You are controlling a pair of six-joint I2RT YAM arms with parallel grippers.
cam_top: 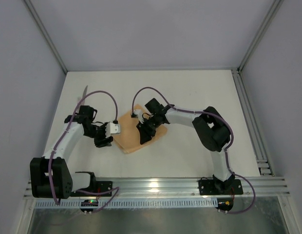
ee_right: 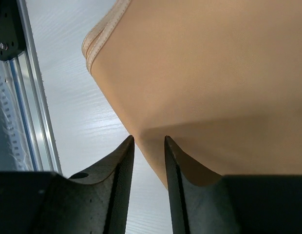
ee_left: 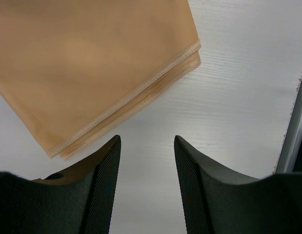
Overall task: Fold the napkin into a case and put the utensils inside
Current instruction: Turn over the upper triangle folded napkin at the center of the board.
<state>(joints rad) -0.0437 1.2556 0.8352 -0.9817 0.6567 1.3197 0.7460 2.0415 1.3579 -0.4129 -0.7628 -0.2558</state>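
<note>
left gripper (ee_left: 146, 140) stands wide, empty, at 9 o'clock of the folded napkin (cam_top: 125, 137); right gripper (ee_right: 149, 140), narrowly parted, is over it.

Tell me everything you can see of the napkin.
The napkin is plain peach-orange cloth, soft and matte, folded into a flat stack of several layers with pale stitched hems lined up along its edges. It lies on the white table, turned diagonally. The right gripper is low over one edge, jaws slightly apart; contact cannot be told. The left gripper, open, is just off the cloth.
</note>
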